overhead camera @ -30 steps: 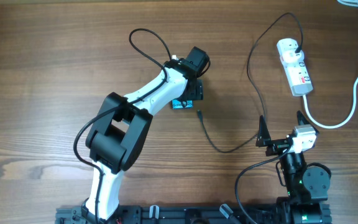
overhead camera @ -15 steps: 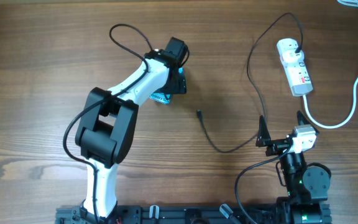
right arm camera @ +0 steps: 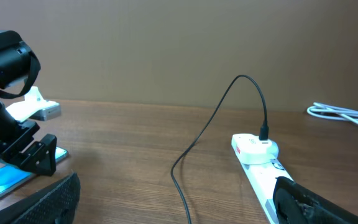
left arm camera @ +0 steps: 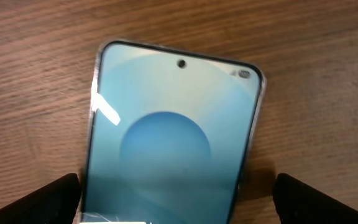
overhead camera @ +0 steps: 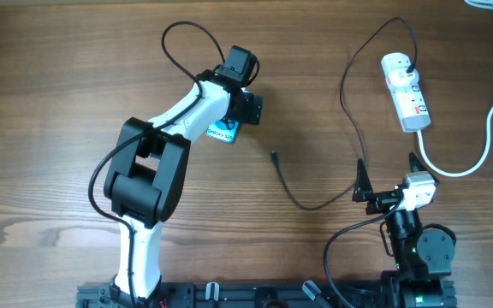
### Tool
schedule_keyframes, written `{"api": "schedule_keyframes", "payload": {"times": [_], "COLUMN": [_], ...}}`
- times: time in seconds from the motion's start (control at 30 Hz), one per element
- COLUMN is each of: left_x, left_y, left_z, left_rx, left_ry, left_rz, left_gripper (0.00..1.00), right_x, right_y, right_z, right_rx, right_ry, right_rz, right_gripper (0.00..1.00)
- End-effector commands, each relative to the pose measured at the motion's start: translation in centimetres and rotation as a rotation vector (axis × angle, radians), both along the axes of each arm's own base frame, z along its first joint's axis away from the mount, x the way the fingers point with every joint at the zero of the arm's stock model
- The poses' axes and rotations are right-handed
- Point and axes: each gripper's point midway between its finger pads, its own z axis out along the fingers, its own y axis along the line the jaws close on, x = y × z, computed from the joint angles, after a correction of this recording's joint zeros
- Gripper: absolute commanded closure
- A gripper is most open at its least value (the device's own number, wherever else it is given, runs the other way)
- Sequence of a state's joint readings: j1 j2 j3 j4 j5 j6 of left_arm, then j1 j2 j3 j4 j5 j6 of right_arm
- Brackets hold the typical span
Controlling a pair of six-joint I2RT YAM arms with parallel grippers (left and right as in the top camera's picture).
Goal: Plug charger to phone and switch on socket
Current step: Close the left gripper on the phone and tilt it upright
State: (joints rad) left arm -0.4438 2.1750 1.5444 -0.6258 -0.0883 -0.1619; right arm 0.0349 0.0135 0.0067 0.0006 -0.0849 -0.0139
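The phone (left arm camera: 173, 143), with a turquoise screen and pale rim, lies flat on the wooden table; from overhead only its end (overhead camera: 222, 133) shows beside the left arm. My left gripper (left arm camera: 182, 199) is open, its fingers (left arm camera: 48, 202) straddling the phone with a gap on the right only; it also shows overhead (overhead camera: 240, 115). The charger (overhead camera: 349, 85), a thin black cable, runs from the socket (overhead camera: 406, 91) in a loop to its free tip (overhead camera: 274, 156) on the table right of the phone. My right gripper (overhead camera: 389, 175) is open and empty near the front right; in its wrist view (right arm camera: 179, 202) the cable (right arm camera: 182, 177) lies ahead.
The socket's thick white lead (overhead camera: 486, 128) curves along the right edge. The right wrist view shows the socket (right arm camera: 260, 158), the left arm (right arm camera: 11, 112) and the phone (right arm camera: 5, 177) at far left. A brown wall stands behind the table.
My left gripper moved left and the phone shifted left with it, away from the charger tip. In the last half second the gripper turned and moved slightly. The right arm has not moved.
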Motion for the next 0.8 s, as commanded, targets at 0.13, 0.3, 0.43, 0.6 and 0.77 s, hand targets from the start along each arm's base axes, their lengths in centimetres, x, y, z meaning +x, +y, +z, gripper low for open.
{"api": "schedule_keyframes", "payload": {"times": [0.13, 0.3, 0.43, 0.6, 0.77], "left_x": [-3.1, -3.4, -3.4, -3.3, -2.5], "left_y": [0.7, 0.8, 0.9, 0.8, 0.5], "left_z": [-2.6, -2.6, -2.6, -2.6, -2.4], "left_rx": [0.031, 0.037, 0.033, 0.031, 0.021], "left_ry": [0.138, 0.153, 0.152, 0.146, 0.115], "left_rz": [-0.053, -0.051, -0.02, -0.021, -0.036], "left_gripper": [0.09, 0.2, 0.05, 0.0, 0.0], "right_x": [0.0, 0.0, 0.0, 0.0, 0.0], "right_y": [0.0, 0.0, 0.0, 0.0, 0.0], "right_z": [0.1, 0.1, 0.1, 0.1, 0.1], "right_rx": [-0.012, -0.012, -0.012, -0.012, -0.012], "right_ry": [-0.006, -0.006, -0.006, -0.006, -0.006], "right_rz": [-0.002, -0.002, -0.002, -0.002, -0.002], "right_gripper": [0.0, 0.0, 0.0, 0.0, 0.0]}}
